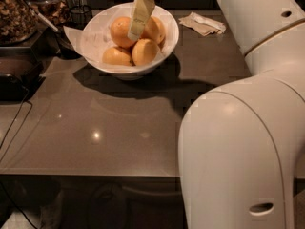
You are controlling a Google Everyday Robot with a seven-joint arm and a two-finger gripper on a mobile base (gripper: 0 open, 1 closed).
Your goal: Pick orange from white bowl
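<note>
The white bowl (93,42), lined with white paper, stands at the back of the grey counter. It holds several oranges: two deep-orange ones at the back (120,30) (156,28), one at the front right (145,51), and a paler one at the front left (116,57). My gripper (135,32) hangs down above the bowl. Its cream tip is above the oranges. No fruit is lifted out of the bowl.
A crumpled napkin (202,24) lies right of the bowl. A jar of nuts (16,13), dark containers (71,30) and a black tray (14,75) crowd the left. A cable (14,123) runs down the left. My white arm (238,142) fills the right front.
</note>
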